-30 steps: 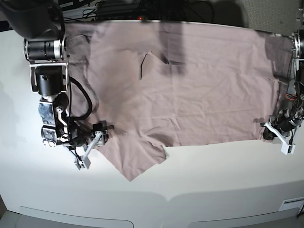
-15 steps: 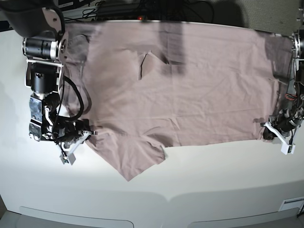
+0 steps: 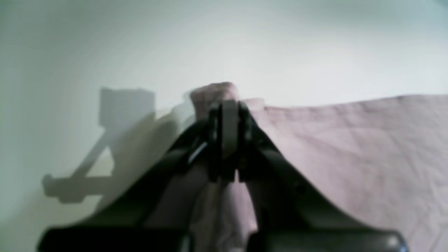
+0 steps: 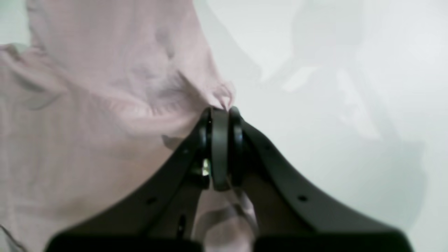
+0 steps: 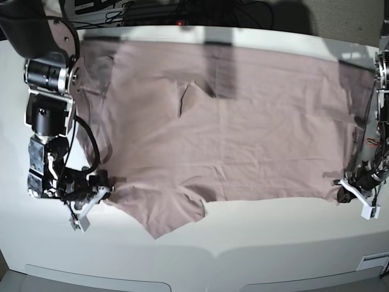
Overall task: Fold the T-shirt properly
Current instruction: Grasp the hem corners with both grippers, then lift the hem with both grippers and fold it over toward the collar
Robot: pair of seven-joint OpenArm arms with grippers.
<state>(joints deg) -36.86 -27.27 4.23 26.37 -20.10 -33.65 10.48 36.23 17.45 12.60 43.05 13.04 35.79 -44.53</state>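
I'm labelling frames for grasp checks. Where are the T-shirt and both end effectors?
T-shirt [image 5: 243, 134], base view, flat middle.
Left end effector [image 3: 225, 105], left wrist view, closed tips.
Right end effector [image 4: 220, 113], right wrist view, closed tips.

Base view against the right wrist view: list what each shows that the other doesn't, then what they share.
Only the base view shows the whole T-shirt spread across the white table, both arms, and the left tool shut on the shirt's near corner at that view's right.

Only the right wrist view shows close up how the right tool pinches a bunched cloth edge, with fabric pulled into ridges toward it.

Both show the pink shirt, the white table and the right tool gripping cloth.
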